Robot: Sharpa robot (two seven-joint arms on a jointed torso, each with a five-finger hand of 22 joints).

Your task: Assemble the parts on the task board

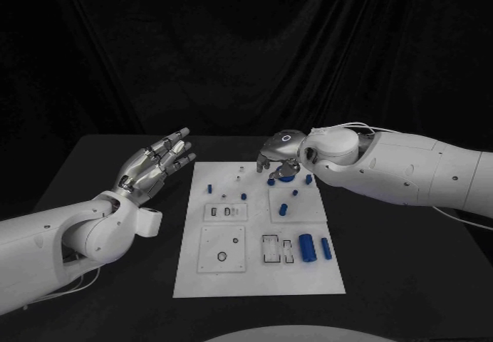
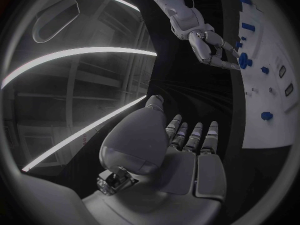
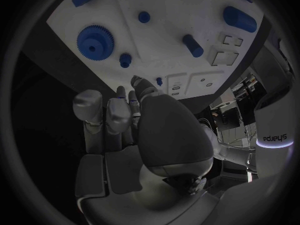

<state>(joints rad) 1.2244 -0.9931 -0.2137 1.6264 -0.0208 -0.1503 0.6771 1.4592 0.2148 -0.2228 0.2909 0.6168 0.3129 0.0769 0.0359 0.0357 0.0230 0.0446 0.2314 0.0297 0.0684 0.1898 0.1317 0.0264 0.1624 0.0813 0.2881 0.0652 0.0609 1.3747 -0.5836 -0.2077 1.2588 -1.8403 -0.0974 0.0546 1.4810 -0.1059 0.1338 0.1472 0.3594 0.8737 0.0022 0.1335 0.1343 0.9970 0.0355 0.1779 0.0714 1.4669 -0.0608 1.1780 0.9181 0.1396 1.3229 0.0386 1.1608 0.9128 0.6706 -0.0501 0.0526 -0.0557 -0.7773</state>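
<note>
The bench [image 1: 411, 271] is seen as black, and the backdrop behind it is dark as well. The task board [image 1: 257, 281] is rendered in plain white, marked with thin dark outlines of rectangles and small rings. The parts are coloured blue: a toothed gear [image 3: 95, 41], a large cylinder [image 1: 307, 247], a slimmer cylinder [image 1: 325, 248] beside it, and several small pegs [image 1: 283, 209]. The left robot hand [image 1: 157, 164] is finished in silver-grey, with darker pads along the fingers [image 2: 194, 137]. The right robot hand [image 1: 279, 153] is finished in the same silver. Both arms are cased in white, and dark lettering is printed on the white casing in the right wrist view.
</note>
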